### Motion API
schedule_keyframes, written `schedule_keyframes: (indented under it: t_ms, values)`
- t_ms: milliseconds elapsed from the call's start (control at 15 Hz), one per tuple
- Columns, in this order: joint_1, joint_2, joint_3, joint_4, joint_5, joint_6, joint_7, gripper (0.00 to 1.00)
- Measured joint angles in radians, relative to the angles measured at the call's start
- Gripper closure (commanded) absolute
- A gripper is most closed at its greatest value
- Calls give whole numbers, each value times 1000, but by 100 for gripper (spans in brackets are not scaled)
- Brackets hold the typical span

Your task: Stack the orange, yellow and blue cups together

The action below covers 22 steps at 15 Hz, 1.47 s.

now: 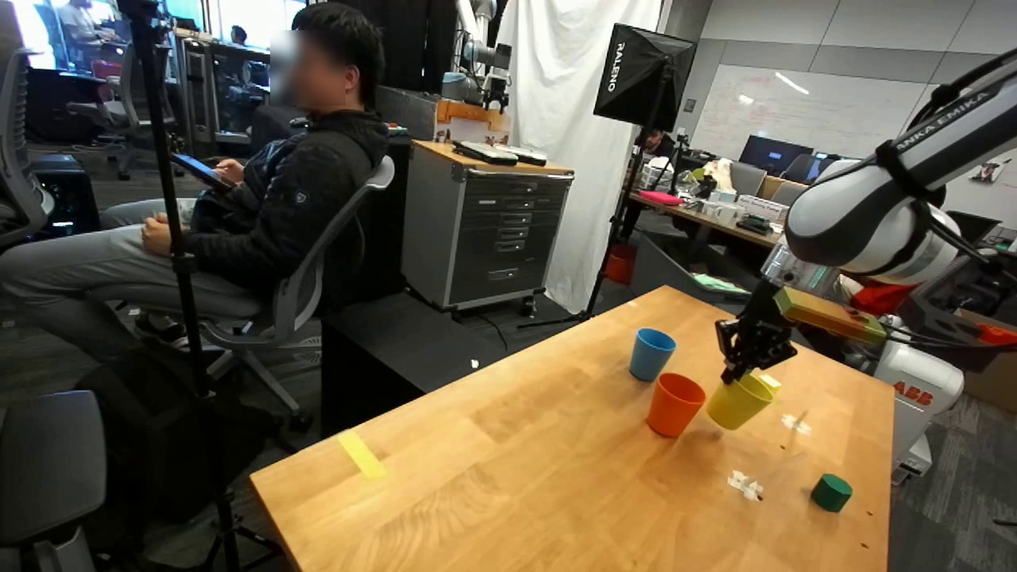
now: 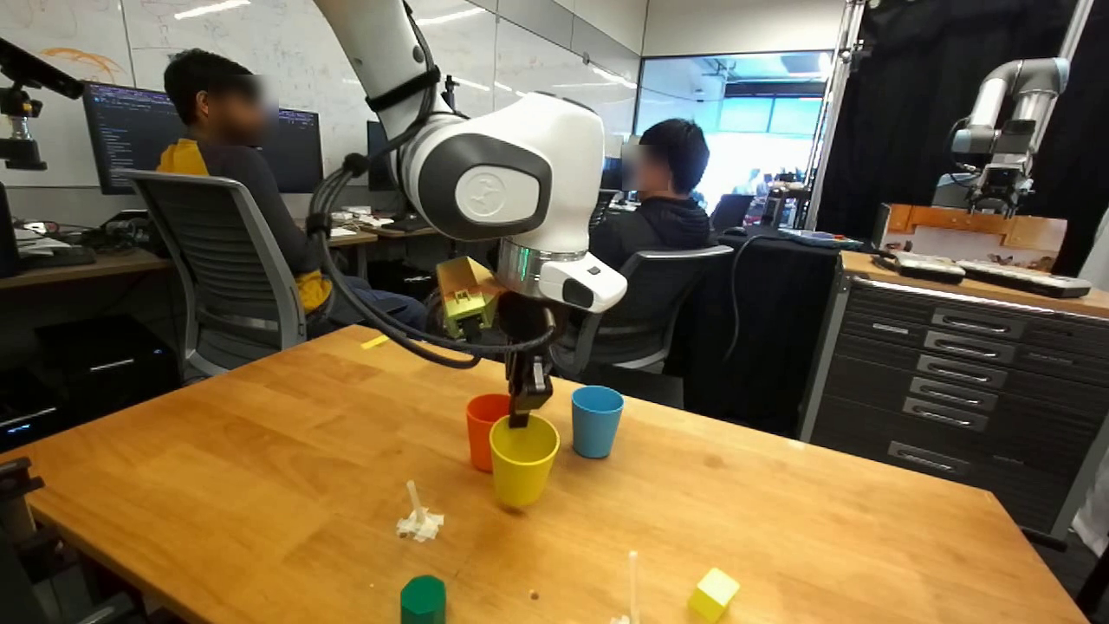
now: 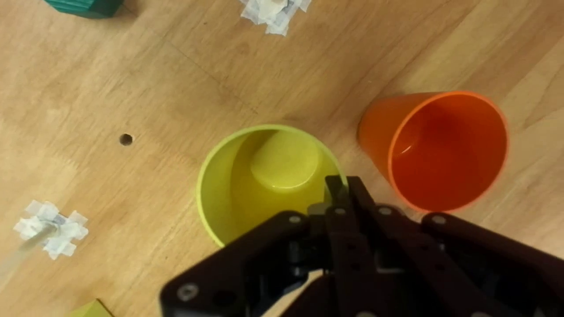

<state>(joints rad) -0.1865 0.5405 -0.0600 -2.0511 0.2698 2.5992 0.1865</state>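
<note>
"What was the biggest thing there?"
"The surface (image 1: 493, 461), spread out beneath the orange cup (image 1: 674, 413)."
"And the arm (image 2: 485, 186)?"
"It hung down near the orange cup."
"What was the hand (image 3: 345, 181) doing?"
"It pinched the yellow cup (image 2: 522, 472) by the rim, gripping the wall from inside and outside."
"So where was that cup?"
"Just beside the orange cup, a gap between them in the wrist view, and tilted. Whether its base touched the surface, I couldn't tell."
"The others?"
"The orange cup stood upright. The blue cup (image 2: 596, 426) did too, near the orange cup and apart from it."
"And the smaller things?"
"The green block (image 1: 831, 493) stood well apart from the orange cup. So did the yellow block (image 2: 712, 596), with the yellow cup between it and the orange cup."
</note>
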Motion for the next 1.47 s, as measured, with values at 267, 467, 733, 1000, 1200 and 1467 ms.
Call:
schedule_keyframes:
  t_ms: [267, 467, 733, 1000, 1200, 1467]
  values:
    - [28, -64, 5, -25, -1, -3, 5, 99]
    - [64, -143, -5, -59, -26, -13, 34, 99]
    - [93, -245, -14, -72, -79, -121, 67, 99]
    - [95, -295, -15, -59, -112, -220, 76, 99]
    - [95, -292, -16, -25, -129, -277, 76, 99]
    - [96, -263, -16, 42, -130, -319, 78, 99]
